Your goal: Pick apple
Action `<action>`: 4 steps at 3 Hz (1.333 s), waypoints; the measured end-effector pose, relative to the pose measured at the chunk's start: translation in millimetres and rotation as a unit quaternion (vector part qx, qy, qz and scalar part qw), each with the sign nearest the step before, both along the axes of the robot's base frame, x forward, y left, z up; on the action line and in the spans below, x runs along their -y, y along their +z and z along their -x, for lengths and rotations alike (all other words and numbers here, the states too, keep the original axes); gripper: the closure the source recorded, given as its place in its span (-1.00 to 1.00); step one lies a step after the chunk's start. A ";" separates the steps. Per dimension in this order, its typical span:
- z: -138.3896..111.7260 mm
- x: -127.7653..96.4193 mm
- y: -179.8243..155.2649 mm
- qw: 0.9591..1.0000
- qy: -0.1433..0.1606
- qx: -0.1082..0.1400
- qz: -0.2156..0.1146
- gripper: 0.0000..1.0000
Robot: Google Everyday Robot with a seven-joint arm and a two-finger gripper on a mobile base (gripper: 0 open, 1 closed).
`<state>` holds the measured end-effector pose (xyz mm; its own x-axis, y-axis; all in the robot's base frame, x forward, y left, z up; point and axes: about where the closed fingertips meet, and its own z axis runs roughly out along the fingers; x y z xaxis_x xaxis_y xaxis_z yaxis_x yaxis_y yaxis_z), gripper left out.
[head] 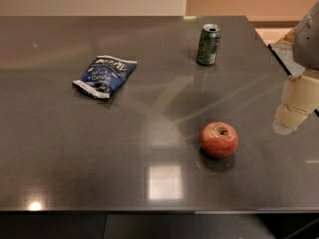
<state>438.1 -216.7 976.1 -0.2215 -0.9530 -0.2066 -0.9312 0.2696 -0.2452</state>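
Observation:
The apple (220, 140) is round and red with a yellowish-green patch around its stem dimple. It sits upright on the dark grey table (99, 143), right of centre and near the front edge. My gripper (294, 111) hangs at the right edge of the view, pale cream, above the table and to the right of the apple. It is apart from the apple and holds nothing that I can see.
A green can (209, 44) stands upright at the back right of the table. A blue snack bag (104, 75) lies flat at the left middle. The table's right edge runs close behind my arm (309, 34).

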 end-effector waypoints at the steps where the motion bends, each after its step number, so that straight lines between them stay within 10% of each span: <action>1: 0.0 0.0 0.0 1.000 0.000 0.000 0.000 -1.00; 4: 4.8 -16.8 -29.4 0.995 0.092 -0.036 -0.029 -1.00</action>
